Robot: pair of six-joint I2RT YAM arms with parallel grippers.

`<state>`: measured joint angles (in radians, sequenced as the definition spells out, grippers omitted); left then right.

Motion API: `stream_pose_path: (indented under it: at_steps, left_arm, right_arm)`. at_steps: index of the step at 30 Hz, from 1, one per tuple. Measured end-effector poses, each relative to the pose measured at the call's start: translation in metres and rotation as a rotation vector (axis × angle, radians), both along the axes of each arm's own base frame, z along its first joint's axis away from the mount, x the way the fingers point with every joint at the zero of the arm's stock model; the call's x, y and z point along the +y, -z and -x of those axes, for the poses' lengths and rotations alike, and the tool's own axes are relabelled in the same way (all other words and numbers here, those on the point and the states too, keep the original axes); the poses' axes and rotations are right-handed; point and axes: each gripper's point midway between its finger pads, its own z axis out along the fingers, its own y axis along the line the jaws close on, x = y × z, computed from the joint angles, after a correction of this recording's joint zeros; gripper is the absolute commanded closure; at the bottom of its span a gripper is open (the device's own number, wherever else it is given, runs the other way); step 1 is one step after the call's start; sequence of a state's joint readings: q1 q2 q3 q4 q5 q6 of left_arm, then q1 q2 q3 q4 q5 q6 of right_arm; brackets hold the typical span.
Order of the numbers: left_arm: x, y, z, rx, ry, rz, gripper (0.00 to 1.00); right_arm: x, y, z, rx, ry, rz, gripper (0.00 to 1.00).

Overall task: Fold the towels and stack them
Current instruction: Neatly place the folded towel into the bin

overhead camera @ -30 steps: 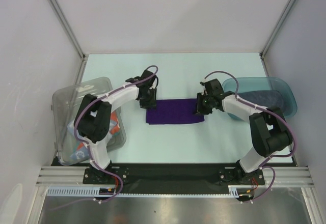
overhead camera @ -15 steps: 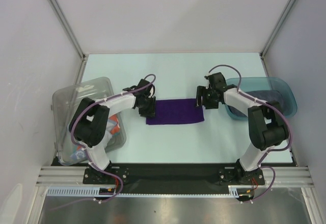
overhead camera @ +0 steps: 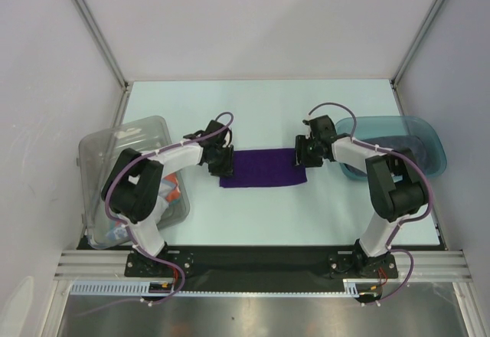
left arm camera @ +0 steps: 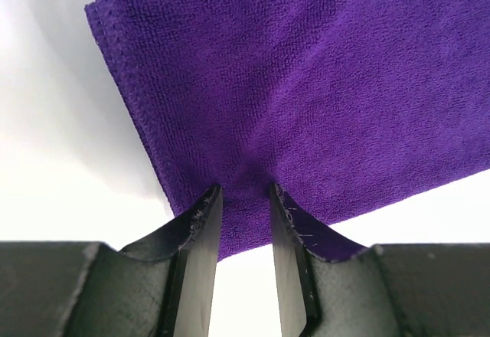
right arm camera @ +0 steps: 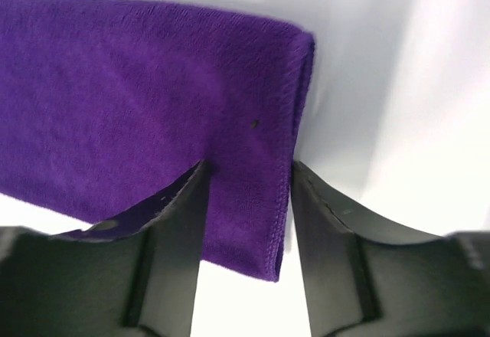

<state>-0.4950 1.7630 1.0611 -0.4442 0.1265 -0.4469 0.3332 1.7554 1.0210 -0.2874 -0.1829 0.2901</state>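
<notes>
Purple towel (overhead camera: pixel 264 168) unmoved, left end effector (left arm camera: pixel 243 190) parted over its edge, right end effector (right arm camera: pixel 249 167) now parted astride its end

We see purple towel (left arm camera: pixel 329 92) as matt terry cloth (hem stitched), left fingers (left arm camera: pixel 191 268) scuffed matt black plastic, table (overhead camera: pixel 260 107) smooth white.

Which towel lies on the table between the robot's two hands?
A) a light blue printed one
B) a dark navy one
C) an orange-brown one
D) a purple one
D: the purple towel lies folded between the left hand and the right hand.
</notes>
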Motion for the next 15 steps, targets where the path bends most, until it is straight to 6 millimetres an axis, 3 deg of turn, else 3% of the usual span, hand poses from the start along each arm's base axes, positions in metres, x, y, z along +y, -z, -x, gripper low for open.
stream_pose_path:
  at_steps: [4,7,12,15]
  left_arm:
    - [0.0003,0.0,0.0001,-0.004,-0.001,0.001,0.63]
    - [0.0006,0.0,0.0002,-0.007,-0.004,0.002,0.63]
    - [0.0016,-0.0003,0.0,-0.013,-0.013,0.0,0.63]
    - [0.0013,-0.0015,0.0004,-0.015,-0.018,-0.001,0.64]
  right_arm:
    - [0.0028,0.0015,-0.0004,-0.024,-0.006,-0.009,0.57]
    - [0.0027,0.0027,-0.0015,-0.041,-0.006,-0.013,0.67]
    - [0.0034,0.0049,-0.0003,-0.062,-0.014,-0.016,1.0]
    - [0.0024,0.0033,0.0009,-0.069,-0.012,-0.01,1.0]
